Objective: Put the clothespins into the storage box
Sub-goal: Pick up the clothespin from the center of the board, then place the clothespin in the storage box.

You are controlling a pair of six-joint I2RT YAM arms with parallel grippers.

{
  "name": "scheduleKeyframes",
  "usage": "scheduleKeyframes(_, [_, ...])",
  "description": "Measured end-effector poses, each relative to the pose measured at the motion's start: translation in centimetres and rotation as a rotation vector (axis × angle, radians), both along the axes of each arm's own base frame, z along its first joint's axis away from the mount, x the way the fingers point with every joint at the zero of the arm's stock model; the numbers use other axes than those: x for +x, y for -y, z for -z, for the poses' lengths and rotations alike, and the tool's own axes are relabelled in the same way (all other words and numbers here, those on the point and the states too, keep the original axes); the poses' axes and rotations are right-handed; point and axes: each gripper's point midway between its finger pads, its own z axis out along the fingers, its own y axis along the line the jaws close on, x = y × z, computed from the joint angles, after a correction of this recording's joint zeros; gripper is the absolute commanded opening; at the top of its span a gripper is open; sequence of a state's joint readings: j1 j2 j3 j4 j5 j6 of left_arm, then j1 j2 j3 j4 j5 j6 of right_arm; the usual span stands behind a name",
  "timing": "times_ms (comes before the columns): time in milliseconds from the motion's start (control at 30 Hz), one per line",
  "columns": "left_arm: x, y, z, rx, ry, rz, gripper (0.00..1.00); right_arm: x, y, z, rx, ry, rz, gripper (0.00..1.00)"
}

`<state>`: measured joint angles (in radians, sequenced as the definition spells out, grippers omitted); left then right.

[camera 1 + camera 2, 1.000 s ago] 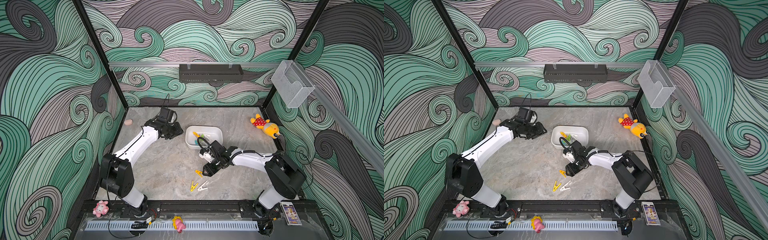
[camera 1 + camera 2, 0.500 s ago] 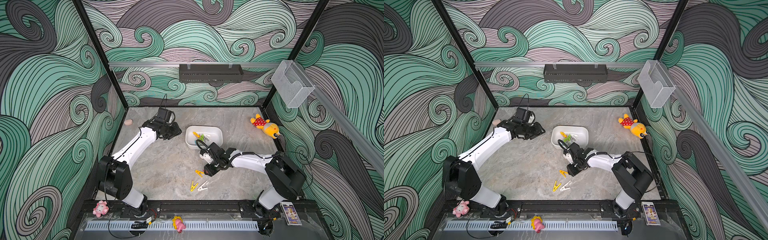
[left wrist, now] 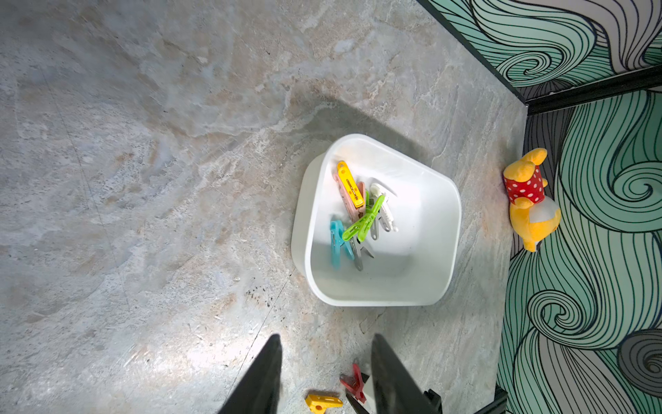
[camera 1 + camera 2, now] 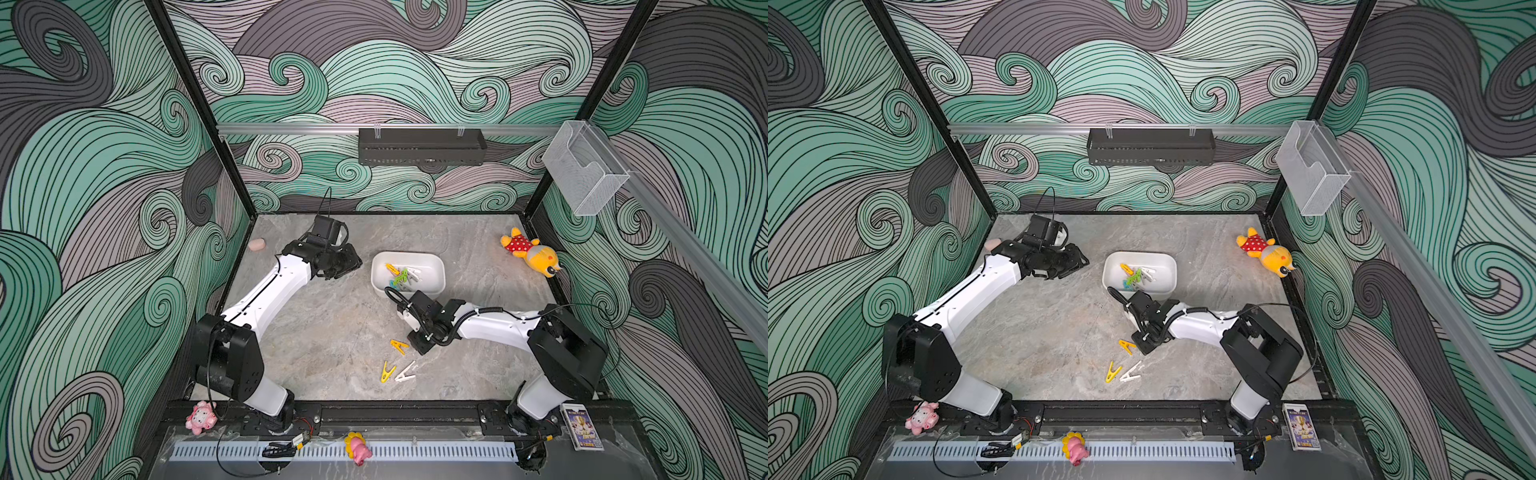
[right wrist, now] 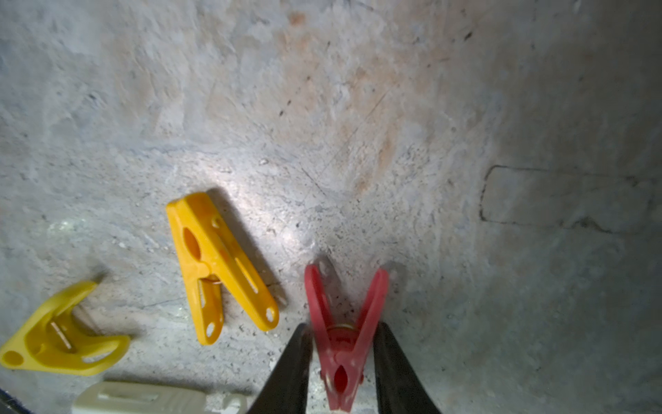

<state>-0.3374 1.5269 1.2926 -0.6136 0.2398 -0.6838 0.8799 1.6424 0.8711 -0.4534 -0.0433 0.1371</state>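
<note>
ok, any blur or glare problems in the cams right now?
Right wrist: soft, red clothespin tips blurred, hotspot on the table mid-frame, dark falloff at one edge. Left wrist: sharp, table glare, storage box casts a soft shadow. Both top views: sharp, evenly lit.

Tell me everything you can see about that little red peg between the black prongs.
The red clothespin is a small A-shaped peg of glossy plastic: two legs joined by a brass-coloured wire spring, with an oval hole near the closed tip. It lies on the grey stone-look table, legs spread away from the right gripper, whose black fingers appear to press its sides at the spring. An orange-yellow clothespin lies beside it, not touching.
</note>
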Motion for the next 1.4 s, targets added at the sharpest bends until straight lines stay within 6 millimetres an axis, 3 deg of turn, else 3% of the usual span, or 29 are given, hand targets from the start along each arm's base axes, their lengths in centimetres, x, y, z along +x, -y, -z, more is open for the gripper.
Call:
scheduleKeyframes(333, [-0.8,-0.4,0.8,0.003,-0.022,-0.010,0.44,0.1,0.6,-0.8,-0.028,0.041,0.005,0.20])
scheduleKeyframes(700, [-2.6,-3.3,0.8,0.017,-0.001,-0.085,0.44,0.7,0.8,-7.0,0.051,0.134,0.018,0.21])
scheduleKeyframes(833, [-3.3,-4.0,1.6,0.025,-0.018,-0.102,0.44,2.8,-0.6,-11.0,0.115,0.202,0.019,0.22])
scheduleKeyframes(900, [-3.6,-4.3,2.0,0.029,-0.028,-0.108,0.44,4.7,-1.3,-13.3,0.155,0.243,0.034,0.21])
scheduleKeyframes(1000, [-4.0,-4.6,2.2,0.029,-0.030,-0.114,0.44,8.2,-1.9,-15.2,0.187,0.286,0.062,0.21])
scheduleKeyframes(1100, [-4.6,-4.7,2.2,0.023,-0.030,-0.121,0.44,11.5,-2.0,-14.8,0.179,0.289,0.091,0.21])
scheduleKeyframes(1233, [-5.6,-5.0,2.3,0.013,-0.032,-0.134,0.44,15.3,-2.1,-12.1,0.151,0.259,0.133,0.21])
scheduleKeyframes(1400, [-6.2,-5.1,2.9,0.011,-0.047,-0.144,0.44,17.7,-2.4,-8.8,0.121,0.212,0.157,0.21])
